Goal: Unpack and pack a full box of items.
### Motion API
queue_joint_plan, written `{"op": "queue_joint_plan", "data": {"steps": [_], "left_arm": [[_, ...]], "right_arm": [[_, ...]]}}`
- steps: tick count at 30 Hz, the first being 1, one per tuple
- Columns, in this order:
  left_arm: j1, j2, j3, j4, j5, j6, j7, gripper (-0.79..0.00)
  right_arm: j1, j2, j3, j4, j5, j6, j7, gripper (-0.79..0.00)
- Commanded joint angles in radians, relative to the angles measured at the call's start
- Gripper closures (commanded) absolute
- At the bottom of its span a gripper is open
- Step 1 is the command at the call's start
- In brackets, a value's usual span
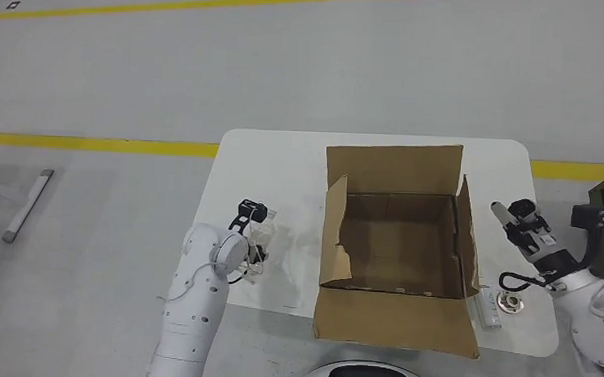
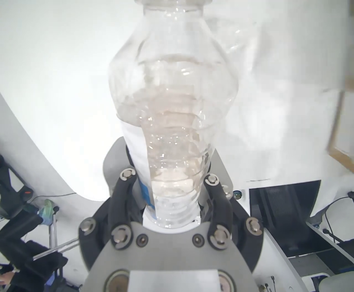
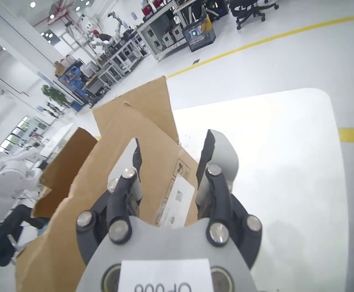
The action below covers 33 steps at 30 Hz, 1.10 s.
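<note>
Box open, flaps up; left hand clamps clear bottle beside it.

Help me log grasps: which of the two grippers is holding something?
The left gripper: it is shut on a clear plastic bottle. The right gripper is open, with nothing between its fingers.

The table in front of me is white with rounded corners. An open cardboard box stands on its middle, flaps raised, close to the near edge. On my right, just beside the box's near corner, lie a small white packet and a round metal piece.
</note>
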Motion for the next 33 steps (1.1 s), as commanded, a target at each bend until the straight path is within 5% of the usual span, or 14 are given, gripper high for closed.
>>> {"op": "queue_joint_plan", "data": {"steps": [1,8,14,21,33], "left_arm": [[0.022,0.003,-0.008,-0.086,-0.021,0.0,-0.02,0.0],[0.066,0.01,-0.026,-0.298,-0.11,0.01,-0.067,0.0],[0.073,0.017,-0.032,-0.389,-0.156,0.014,-0.082,0.0],[0.073,0.026,-0.041,-0.363,-0.153,0.021,-0.065,0.0],[0.066,0.039,-0.029,-0.36,-0.169,0.014,-0.065,0.0]], "right_arm": [[0.001,0.004,0.021,-0.025,0.123,0.006,0.088,-0.785],[0.003,0.021,0.067,-0.16,0.226,0.064,0.3,-0.785],[0.023,0.029,-0.002,-0.23,0.029,0.097,0.32,-0.785],[0.013,0.032,-0.041,-0.193,-0.066,0.135,0.301,-0.785],[-0.046,0.041,0.047,-0.117,-0.036,0.145,0.292,-0.785]]}}
